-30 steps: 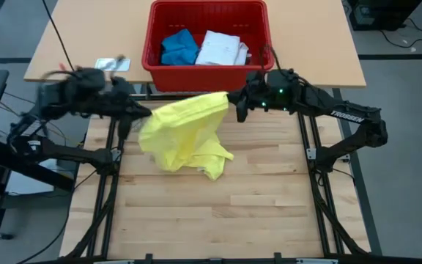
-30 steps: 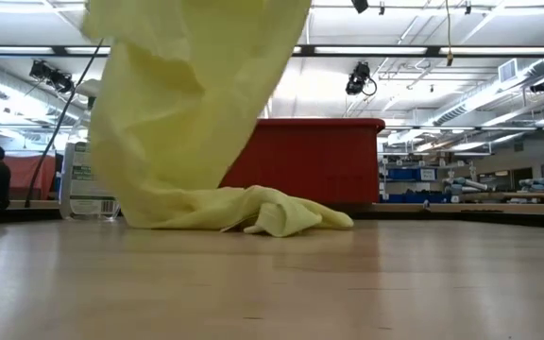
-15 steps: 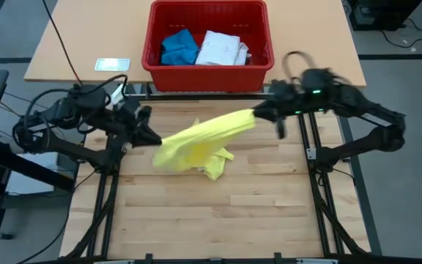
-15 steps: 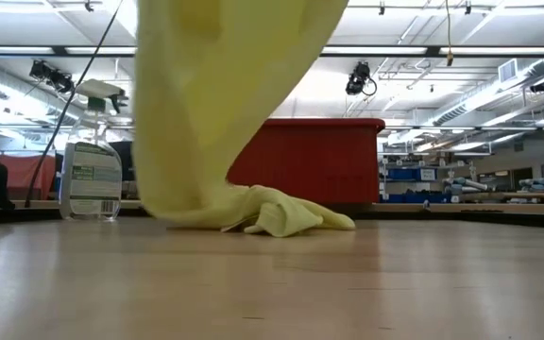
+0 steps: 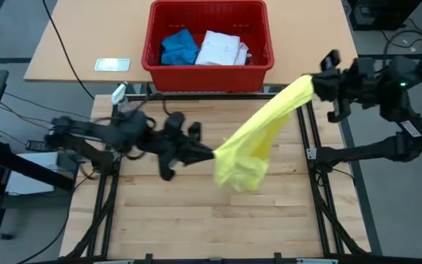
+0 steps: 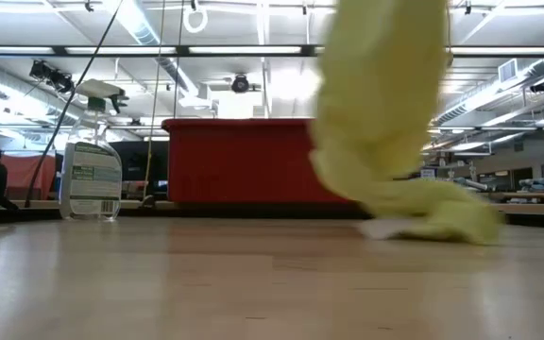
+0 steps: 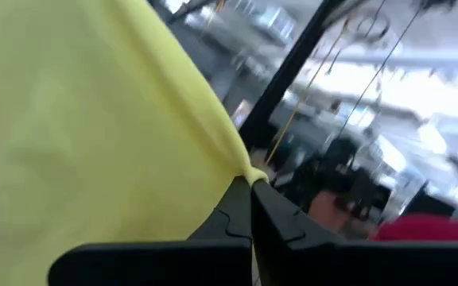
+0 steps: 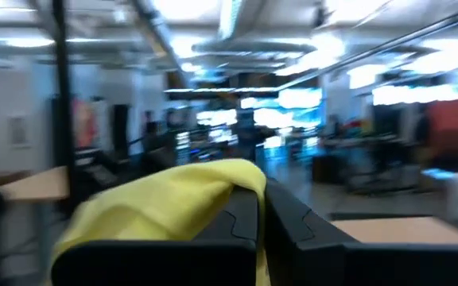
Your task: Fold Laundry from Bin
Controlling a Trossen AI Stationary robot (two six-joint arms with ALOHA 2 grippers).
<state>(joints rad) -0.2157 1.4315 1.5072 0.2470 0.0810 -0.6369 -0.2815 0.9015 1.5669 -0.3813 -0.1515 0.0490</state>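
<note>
Yellow T-shirt [image 5: 258, 139] hangs stretched between both arms over the wooden table [image 5: 196, 220]: the left gripper [image 5: 209, 154] pinches one edge high over the table's middle, and the right gripper [image 5: 315, 84] pinches the opposite end, raised past the table's right edge. Both wrist views show the fingers pressed together on a thin fold of yellow cloth. Expect a light, limp, non-fragile fabric that sags and bunches under its own weight; the slack mass droops below the left grip, and the low view shows its tail resting on the tabletop. Take hold at hems, shoulder seams or corners rather than mid-panel, since a pinch on loose folds gives no control of shape. You cannot identify collar, sleeves or hem here; the garment is blurred and crumpled. The red bin [image 5: 208, 70] stands beyond the table's far edge, holding a blue piece [image 5: 179, 48] and a white shirt [image 5: 222, 48]; any dark grey piece is not visible.
</note>
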